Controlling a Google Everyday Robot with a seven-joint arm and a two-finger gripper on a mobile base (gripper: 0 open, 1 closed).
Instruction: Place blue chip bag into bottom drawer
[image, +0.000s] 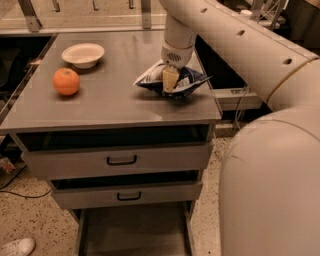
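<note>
My gripper (170, 80) is down on the blue chip bag (192, 81), which lies near the cabinet top's (110, 102) right edge, long axis running left-right. Grip: closed on the bag. The bottom drawer (135, 232) stands open below.

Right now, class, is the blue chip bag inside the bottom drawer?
No: the blue chip bag sits on the cabinet top with the gripper on it.
</note>
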